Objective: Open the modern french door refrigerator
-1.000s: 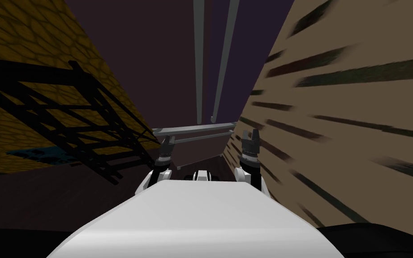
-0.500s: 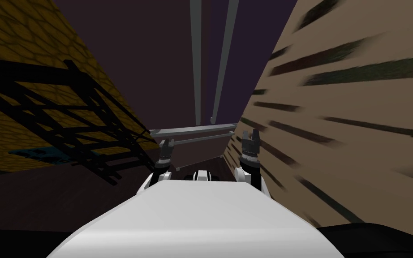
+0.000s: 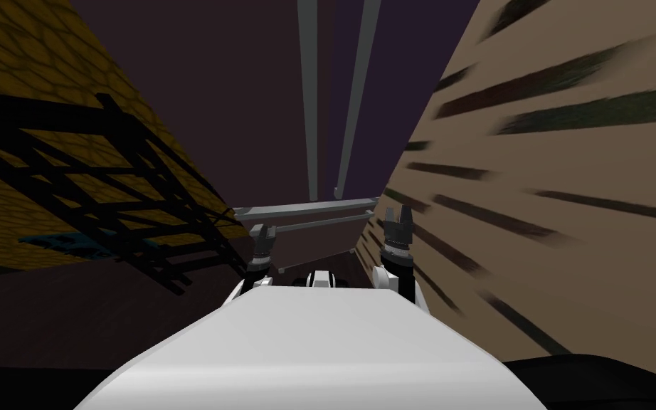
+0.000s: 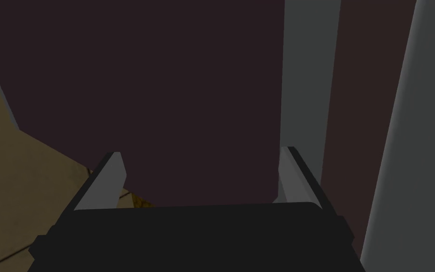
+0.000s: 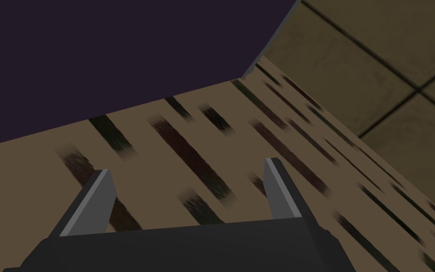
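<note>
Facing: the robot stands close to the fridge [image 3: 248,107], whose dark maroon front rises straight ahead of it, between a yellow wall [image 3: 28,64] on its left and a streaked tan wall [image 3: 568,178] on its right.
Doors: two long grey uprights run side by side down the middle of the front, the left handle [image 3: 309,100] and the right handle [image 3: 357,100], near each other but apart.
Lower front: two grey bars [image 3: 305,210] lie across it just under the uprights' ends, one above the other.
Left arm: the left gripper [image 3: 262,237] is held low before the fridge, just under the left end of the bars; jaws released, nothing between them.
Left wrist camera: its fingers [image 4: 112,182] stand wide against the plain maroon door, and the left handle [image 4: 308,94] rises past one fingertip; whether they touch I cannot tell.
Right arm: the right gripper [image 3: 396,221] is at the fridge's right edge, hard by the tan wall; jaws released and empty.
Right wrist camera: its spread fingers [image 5: 280,193] point at the tan wall [image 5: 212,141] where it meets the dark fridge [image 5: 117,56].
Off to the left: a black rack [image 3: 106,185] stands against the yellow wall, left of the fridge.
</note>
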You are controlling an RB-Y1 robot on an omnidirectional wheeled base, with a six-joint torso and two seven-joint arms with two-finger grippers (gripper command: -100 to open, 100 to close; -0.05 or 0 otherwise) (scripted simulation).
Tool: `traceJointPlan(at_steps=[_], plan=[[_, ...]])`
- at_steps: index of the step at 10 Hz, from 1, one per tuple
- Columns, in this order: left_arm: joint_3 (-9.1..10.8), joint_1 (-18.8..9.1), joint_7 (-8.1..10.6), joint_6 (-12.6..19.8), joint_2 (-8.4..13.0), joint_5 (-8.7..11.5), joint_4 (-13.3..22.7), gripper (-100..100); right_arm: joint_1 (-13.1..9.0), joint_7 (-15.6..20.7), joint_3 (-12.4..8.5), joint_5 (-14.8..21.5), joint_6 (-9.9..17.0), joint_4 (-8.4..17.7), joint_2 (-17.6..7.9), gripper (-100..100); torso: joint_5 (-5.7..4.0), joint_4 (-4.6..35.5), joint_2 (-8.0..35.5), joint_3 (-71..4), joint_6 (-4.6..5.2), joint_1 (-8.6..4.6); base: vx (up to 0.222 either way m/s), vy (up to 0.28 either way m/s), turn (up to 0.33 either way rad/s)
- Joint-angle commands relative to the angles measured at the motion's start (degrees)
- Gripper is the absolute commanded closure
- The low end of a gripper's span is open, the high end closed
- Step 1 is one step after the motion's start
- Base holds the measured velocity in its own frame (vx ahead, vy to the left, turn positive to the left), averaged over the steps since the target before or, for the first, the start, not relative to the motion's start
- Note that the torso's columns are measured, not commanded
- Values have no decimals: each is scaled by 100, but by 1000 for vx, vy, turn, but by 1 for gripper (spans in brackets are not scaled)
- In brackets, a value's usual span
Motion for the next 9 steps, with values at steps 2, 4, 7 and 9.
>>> traceJointPlan(at_steps=[2, 4, 7, 9], plan=[[74, -115, 82, -313, 0, 107, 571, -100, 0, 0, 0, 0, 0, 0, 0, 0, 1, 2, 5, 3, 0, 3, 39, -27, 26], [106, -166, 117, -453, 4, 156, 872, -100, 0, 0, 0, 0, 0, 0, 0, 0, 0, 1, 1, 1, 0, 2, 41, -26, 28], [138, -216, 152, -593, 12, 204, 1231, -100, 0, 0, 0, 0, 0, 0, 0, 0, 8, -8, -10, -2, 0, 9, 38, -22, 22], [170, -267, 186, -731, 24, 251, 1514, -100, 0, 0, 0, 0, 0, 0, 0, 0, 29, -34, -40, -17, 0, 31, 39, -26, 23]])
